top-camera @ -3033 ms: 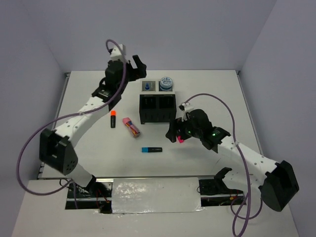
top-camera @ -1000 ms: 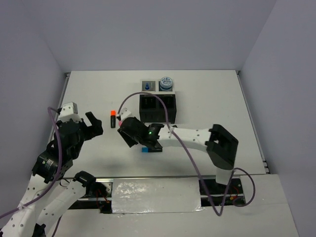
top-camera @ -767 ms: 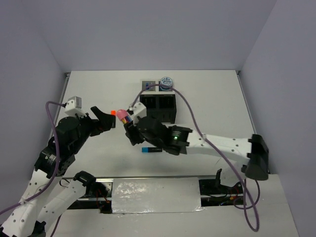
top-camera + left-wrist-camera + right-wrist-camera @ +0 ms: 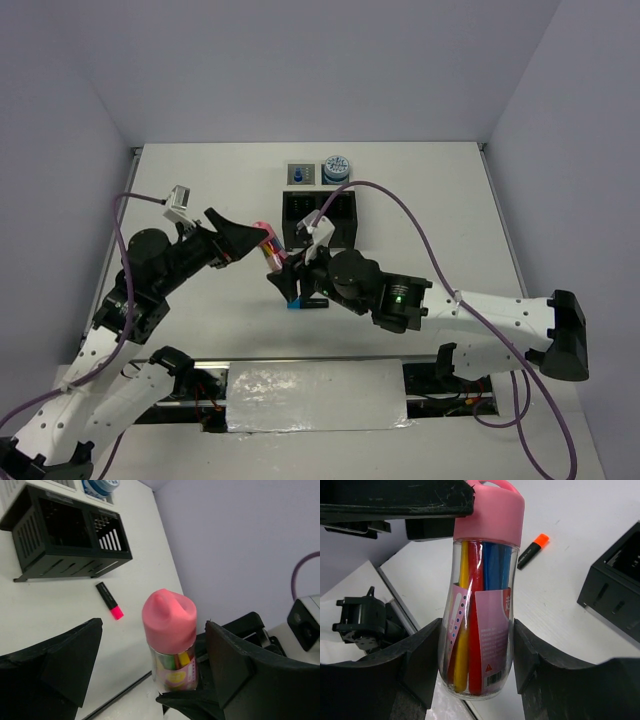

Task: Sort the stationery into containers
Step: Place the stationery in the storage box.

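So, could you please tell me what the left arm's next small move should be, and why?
Probably close the left gripper on the pink cap of the pink multicoloured marker. Its open fingers stand either side of the cap, while the right gripper clamps the clear body, so this looks like a handover waiting for the second grip.

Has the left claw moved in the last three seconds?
Yes. The left claw was behind the black box three seconds ago; now it sits left of that box, nearer the arm bases, open around the pink marker's cap.
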Motion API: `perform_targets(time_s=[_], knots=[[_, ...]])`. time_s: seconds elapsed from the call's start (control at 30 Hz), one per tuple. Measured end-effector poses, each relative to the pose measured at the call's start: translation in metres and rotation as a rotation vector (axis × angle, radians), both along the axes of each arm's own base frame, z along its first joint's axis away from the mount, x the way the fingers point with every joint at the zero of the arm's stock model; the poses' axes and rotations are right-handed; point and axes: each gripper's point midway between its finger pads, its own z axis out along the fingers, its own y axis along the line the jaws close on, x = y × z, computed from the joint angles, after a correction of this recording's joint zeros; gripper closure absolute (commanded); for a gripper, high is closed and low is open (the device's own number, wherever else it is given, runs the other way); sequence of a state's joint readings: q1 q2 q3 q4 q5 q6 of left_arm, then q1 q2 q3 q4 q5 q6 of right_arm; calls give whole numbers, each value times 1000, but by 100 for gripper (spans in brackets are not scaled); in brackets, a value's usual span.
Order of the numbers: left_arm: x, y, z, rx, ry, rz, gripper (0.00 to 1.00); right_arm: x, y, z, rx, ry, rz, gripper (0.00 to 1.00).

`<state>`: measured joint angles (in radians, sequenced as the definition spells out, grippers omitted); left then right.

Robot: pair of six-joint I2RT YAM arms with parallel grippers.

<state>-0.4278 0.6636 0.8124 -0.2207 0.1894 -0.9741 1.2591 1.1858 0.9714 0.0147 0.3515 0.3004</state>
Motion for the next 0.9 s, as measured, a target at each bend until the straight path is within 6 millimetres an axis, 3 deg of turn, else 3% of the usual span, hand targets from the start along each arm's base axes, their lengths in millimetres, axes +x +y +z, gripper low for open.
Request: perform_targets(time_s=[0.13, 0.2, 0.23, 0.3, 0.4, 0.43, 0.47, 0.5, 0.6, 0.7, 0.8, 0.9], knots=[[-3, -12, 3, -51, -16, -67, 12, -4, 6, 5, 13, -15, 38, 100], [-3, -19, 1, -76, -5, -102, 30, -3, 10, 8, 17, -25, 47, 100], [-3, -23, 0, -87, 0, -120, 45, -3, 11, 9, 17, -29, 49, 100], [-2, -28, -1, -107, 17, -144, 57, -2, 11, 6, 0, -33, 47, 100], [-1, -28, -1, -104, 17, -143, 89, 0, 14, 3, -10, -38, 44, 100], [-1, -28, -1, -100, 10, -142, 100, 0, 14, 4, -11, -42, 48, 92], [0, -27, 0, -95, 3, -138, 100, 0, 15, 4, -13, -47, 54, 70], [0, -26, -1, -88, 0, -134, 100, 0, 15, 4, -17, -52, 62, 2], [9, -20, -1, -31, -21, -91, 100, 2, 13, 6, 6, -68, 74, 0], [30, -14, -2, 58, -68, -27, 100, 14, -16, -10, 25, -33, 20, 0], [60, -13, -7, 141, -141, 24, 100, 46, -80, -29, 47, 17, -162, 0], [96, -23, -20, 229, -210, 60, 100, 60, -136, -26, 101, 24, -313, 0]])
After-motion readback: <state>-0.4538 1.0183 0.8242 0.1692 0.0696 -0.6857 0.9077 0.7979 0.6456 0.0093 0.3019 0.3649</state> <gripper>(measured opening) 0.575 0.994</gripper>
